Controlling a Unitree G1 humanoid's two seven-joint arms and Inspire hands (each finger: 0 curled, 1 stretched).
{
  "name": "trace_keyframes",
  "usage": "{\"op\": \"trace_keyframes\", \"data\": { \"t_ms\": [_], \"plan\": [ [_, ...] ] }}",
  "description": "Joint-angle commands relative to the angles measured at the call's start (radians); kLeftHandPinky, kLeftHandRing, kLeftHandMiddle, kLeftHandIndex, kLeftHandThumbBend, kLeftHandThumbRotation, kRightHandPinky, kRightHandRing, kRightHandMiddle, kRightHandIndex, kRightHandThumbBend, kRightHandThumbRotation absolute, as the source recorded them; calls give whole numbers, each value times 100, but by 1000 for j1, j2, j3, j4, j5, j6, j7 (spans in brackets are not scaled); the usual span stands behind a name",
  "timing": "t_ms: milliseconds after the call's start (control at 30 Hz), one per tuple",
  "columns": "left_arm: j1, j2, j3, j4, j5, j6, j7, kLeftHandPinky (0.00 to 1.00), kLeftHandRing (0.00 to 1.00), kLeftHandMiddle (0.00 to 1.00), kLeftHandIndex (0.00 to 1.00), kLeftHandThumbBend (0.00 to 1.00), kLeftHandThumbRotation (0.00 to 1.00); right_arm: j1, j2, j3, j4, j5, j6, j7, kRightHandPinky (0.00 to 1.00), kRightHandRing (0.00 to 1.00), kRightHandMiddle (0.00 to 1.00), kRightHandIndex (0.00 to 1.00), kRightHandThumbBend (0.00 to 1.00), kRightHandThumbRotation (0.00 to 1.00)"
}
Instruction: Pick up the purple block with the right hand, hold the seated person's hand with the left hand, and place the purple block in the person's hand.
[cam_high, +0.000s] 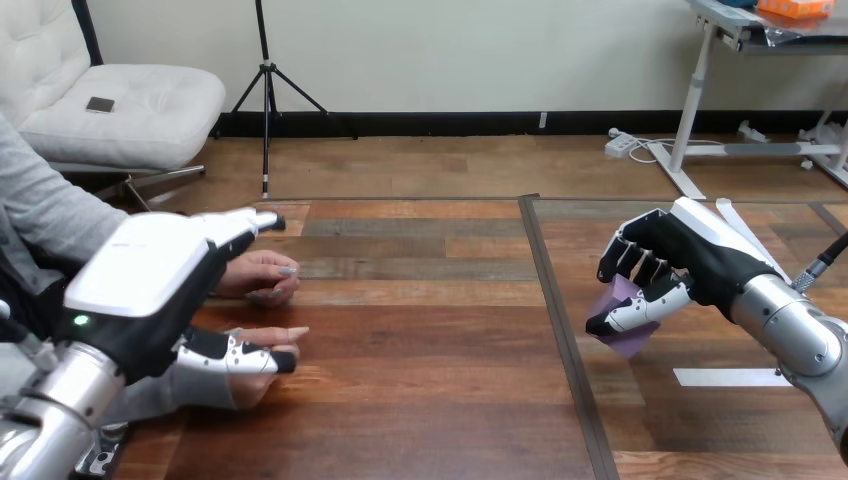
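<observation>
The purple block (630, 338) is at the right of the table, low over the wood, with my right hand (690, 255) shut on it: the fingers curl over its top and the thumb presses its near side. At the left, my left hand (150, 265) reaches over the person's two hands with its fingers straight. One of the person's hands (262, 276) rests on the table below those fingers. The other hand (270, 345) lies nearer to me, and my thumb is above it. I cannot see the left hand gripping either of them.
A dark seam (560, 330) runs across the table between the two hands. A strip of white tape (728, 377) lies on the wood near my right forearm.
</observation>
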Motion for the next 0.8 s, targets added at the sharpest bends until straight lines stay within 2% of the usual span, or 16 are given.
{"op": "trace_keyframes", "data": {
  "t_ms": [0, 233, 400, 500, 633, 767],
  "plan": [
    [-99, 40, -44, 72, 29, 10, 42, 76, 83, 86, 84, 100, 41, -91, -20, -20, -5, 22, -16, -24, 36, 39, 43, 43, 87, 0],
    [-127, 54, -82, 129, 47, 25, 58, 77, 83, 86, 84, 100, 38, -88, -23, -18, -8, 19, -19, -28, 36, 38, 43, 43, 87, 0],
    [-141, 62, -107, 152, 57, 52, 49, 78, 84, 86, 84, 100, 38, -87, -22, -21, -11, 23, -11, -24, 36, 38, 43, 43, 87, 0],
    [-148, 67, -117, 161, 43, 64, 21, 79, 84, 87, 85, 100, 37, -85, -21, -21, -15, 23, -8, -23, 36, 38, 43, 43, 87, 0],
    [-156, 80, -129, 159, 22, 91, -44, 82, 86, 88, 86, 100, 37, -83, -22, -22, -17, 23, -12, -26, 35, 38, 42, 43, 87, 0],
    [-165, 86, -135, 165, 11, 102, -70, 83, 86, 88, 86, 100, 39, -84, -22, -23, -20, 23, 1, -31, 35, 38, 42, 43, 87, 0]
  ]
}}
